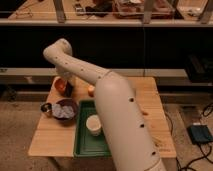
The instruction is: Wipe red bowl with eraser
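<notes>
The red bowl (60,85) sits at the back left of the wooden table (150,95), partly hidden by my arm. My gripper (68,84) comes down from above at the bowl's right rim. The gripper's dark fingers show against the bowl's right side. I cannot tell whether the eraser touches the inside of the bowl.
A dark purple bowl with grey-blue cloth (65,110) and a tiny metal cup (46,108) stand on the left. A green tray (82,142) holds a white cup (93,124). An orange round object (91,90) lies behind the tray. My arm (120,120) covers the table's middle.
</notes>
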Robot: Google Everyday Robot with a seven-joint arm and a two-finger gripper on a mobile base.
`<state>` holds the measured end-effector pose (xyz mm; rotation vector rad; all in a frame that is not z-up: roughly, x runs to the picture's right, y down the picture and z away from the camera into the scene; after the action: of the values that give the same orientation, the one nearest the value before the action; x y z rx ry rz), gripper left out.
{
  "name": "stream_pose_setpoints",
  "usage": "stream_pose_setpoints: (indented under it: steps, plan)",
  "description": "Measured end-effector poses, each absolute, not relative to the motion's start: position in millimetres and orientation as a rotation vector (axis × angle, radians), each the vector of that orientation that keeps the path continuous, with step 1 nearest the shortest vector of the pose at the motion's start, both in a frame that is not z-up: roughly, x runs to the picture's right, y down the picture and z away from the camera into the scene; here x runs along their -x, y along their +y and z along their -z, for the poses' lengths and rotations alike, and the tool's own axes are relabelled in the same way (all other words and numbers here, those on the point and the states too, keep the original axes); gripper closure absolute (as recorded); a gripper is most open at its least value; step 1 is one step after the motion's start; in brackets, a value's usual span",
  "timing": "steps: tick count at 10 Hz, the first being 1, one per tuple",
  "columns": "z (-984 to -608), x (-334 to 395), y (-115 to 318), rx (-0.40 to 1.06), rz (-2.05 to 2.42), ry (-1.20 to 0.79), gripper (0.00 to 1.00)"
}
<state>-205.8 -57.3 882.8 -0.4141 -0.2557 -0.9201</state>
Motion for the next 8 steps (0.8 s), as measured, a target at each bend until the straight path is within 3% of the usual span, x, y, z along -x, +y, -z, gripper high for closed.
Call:
stream_pose_setpoints:
  steps: [3, 5, 8]
  plan:
    - [-897.6, 192.8, -49.4, 0.363, 0.818, -0.289, 1.0]
    - [-890.9, 172.5, -52.4, 0.258, 0.715, -0.327, 1.0]
    - [-869.9, 169.6, -53.8, 0.235, 0.695, -0.326, 1.0]
